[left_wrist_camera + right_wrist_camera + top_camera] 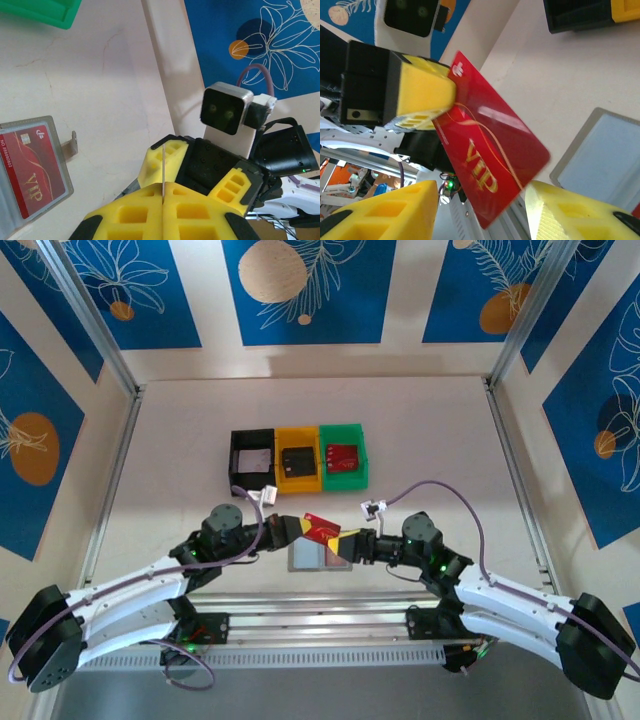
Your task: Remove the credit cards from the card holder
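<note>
1. My left arm comes in low from the near left and the right arm mirrors it from the near right. Their wrists meet nose to nose over the near middle of the table.
2. The left gripper has its jaws clamped flat on one end of a red card. The card is held clear of the table, tilted, between the two grippers.
3. The right gripper has its jaws apart, with one of its fingers on each side of the card's free end. I see a gap on both sides.
4. The card is thin, glossy, stiff plastic with gold "VIP" lettering and a gold swirl. The fingers are ribbed yellow blocks on black mounts.
5. The card holder lies open and flat on the table just beneath the grippers. It has a grey rim, rounded corners and a pale bluish inner panel.
6. A second red card sits in the holder's other panel.
7. Farther back, well apart from the arms, a black bin, a yellow bin and a green bin stand side by side in a row. I can see something pale in the black bin, something dark in the yellow one and something red in the green one.
</note>
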`<action>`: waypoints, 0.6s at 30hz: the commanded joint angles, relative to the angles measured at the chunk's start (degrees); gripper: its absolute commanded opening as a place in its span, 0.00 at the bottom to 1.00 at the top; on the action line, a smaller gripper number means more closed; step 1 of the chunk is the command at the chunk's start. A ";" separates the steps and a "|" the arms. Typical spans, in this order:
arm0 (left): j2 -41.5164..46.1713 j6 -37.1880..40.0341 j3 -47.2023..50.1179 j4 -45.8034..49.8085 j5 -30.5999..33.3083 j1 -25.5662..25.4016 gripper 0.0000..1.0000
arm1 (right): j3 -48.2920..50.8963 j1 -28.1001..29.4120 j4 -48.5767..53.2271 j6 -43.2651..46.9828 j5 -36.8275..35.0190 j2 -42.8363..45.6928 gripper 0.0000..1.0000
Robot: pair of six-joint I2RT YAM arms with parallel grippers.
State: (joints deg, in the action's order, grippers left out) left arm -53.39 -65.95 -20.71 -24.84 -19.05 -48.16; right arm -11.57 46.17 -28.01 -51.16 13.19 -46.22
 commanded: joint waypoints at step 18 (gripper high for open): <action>0.78 1.26 0.17 -0.12 -0.76 -0.45 0.15 | -3.96 0.41 0.79 2.26 -3.01 1.88 0.00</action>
State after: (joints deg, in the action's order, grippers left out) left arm -53.32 -65.63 -20.60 -25.74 -18.39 -48.14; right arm -12.86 46.17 -27.68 -50.92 11.77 -45.76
